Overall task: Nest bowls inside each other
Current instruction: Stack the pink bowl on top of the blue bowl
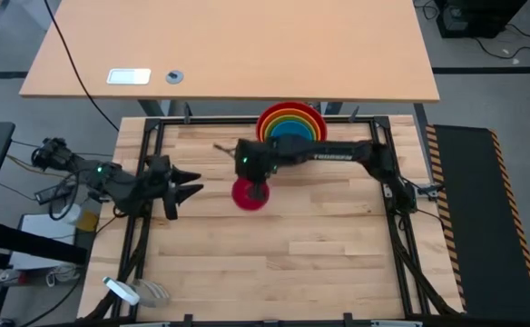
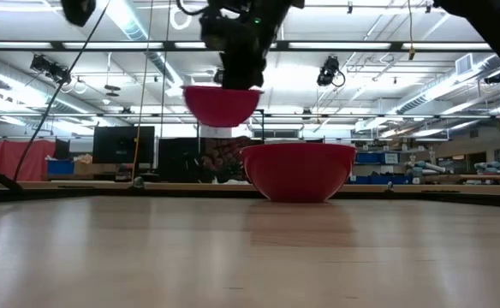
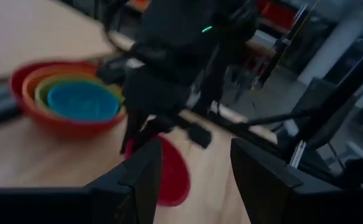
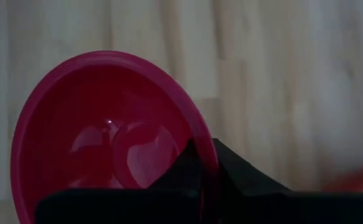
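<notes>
High view: 4 bowls are seen already nested at the 12 o'clock edge of the surface (image 1: 338, 263), the red bowl (image 1: 265, 121) outermost, then the orange bowl (image 1: 274, 119), the yellow-green bowl (image 1: 283, 122) and the blue bowl (image 1: 294, 132) innermost. Only 1 bowl is left, so the task is judged nearly done. The pink bowl (image 1: 250, 195) is pinched by its rim in the right pincer (image 1: 258, 186), near the middle of the surface, toward 7 o'clock of the stack. In the low view it is shown lifted clear of the wood, level, beside and above the red bowl's rim. It is yet to be carried over the blue bowl and let go. The left pincer (image 1: 191, 184) is moving at 9 o'clock, its fingers spread and nothing held.
</notes>
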{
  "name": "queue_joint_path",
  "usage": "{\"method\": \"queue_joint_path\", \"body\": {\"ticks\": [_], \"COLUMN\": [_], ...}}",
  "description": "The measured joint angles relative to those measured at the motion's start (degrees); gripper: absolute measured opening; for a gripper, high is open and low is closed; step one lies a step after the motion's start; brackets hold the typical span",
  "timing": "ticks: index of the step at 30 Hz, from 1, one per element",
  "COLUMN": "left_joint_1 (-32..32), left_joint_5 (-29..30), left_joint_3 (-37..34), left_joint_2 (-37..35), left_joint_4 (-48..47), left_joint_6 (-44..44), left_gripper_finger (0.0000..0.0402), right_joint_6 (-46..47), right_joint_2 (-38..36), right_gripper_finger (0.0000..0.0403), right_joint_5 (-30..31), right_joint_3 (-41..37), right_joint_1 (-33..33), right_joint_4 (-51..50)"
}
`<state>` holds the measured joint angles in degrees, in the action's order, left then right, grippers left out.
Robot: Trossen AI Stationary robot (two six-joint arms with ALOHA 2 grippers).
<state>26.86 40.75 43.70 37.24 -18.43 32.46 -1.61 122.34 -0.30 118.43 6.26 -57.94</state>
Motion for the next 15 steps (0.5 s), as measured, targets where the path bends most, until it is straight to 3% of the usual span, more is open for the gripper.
{"method": "queue_joint_path", "body": {"ticks": [7,15], "left_joint_1": [-6.1,-15.4], "left_joint_5": [-0.3,-11.8], "left_joint_3": [0.0,0.0], "left_joint_2": [0.3,1.3], "left_joint_4": [12.2,16.2], "left_joint_6": [-8.6,-6.6], "left_gripper_finger": [0.0192,0.0192], "right_joint_6": [-1.3,-2.1], "right_joint_2": [-6.4,-8.1], "right_gripper_finger": [0.0022,0.0023], "right_joint_5": [0.0,-0.3], "right_joint_3": [0.0,-0.8], "right_joint_1": [6.4,19.0], "right_joint_4": [-2.5,-3.1]}}
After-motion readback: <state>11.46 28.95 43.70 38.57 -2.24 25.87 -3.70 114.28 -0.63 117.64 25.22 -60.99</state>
